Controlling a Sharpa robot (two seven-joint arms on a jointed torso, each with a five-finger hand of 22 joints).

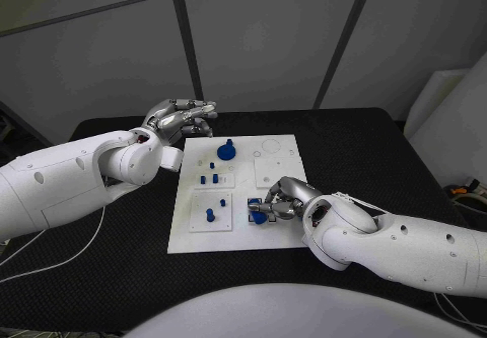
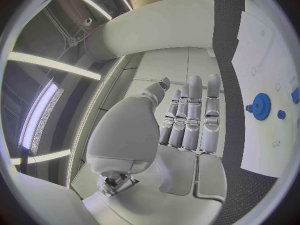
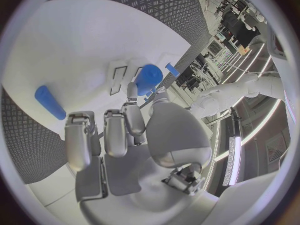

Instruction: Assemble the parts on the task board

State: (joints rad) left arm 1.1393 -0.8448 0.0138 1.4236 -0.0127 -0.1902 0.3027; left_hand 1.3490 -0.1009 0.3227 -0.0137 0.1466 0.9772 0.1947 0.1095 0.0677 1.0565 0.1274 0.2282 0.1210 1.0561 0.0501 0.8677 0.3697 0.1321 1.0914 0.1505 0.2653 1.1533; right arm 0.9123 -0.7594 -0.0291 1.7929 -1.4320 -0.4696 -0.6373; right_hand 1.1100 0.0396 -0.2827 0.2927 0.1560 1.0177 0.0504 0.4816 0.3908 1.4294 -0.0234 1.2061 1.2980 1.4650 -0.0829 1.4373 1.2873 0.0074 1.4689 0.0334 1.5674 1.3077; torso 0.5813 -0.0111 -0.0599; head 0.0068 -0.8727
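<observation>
step: seating a part on board (image 1: 279, 229) | right robot hand (image 1: 284, 199) pinched blue part (image 1: 260, 217) at board's near-right slot | left robot hand (image 1: 183, 117) empty, fingers straight, beside board's far-left corner | next: likely align, press down

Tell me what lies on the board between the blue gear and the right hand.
In the head view, small blue pegs stand on the task board between the blue gear and the right hand, which holds a blue part.
</observation>
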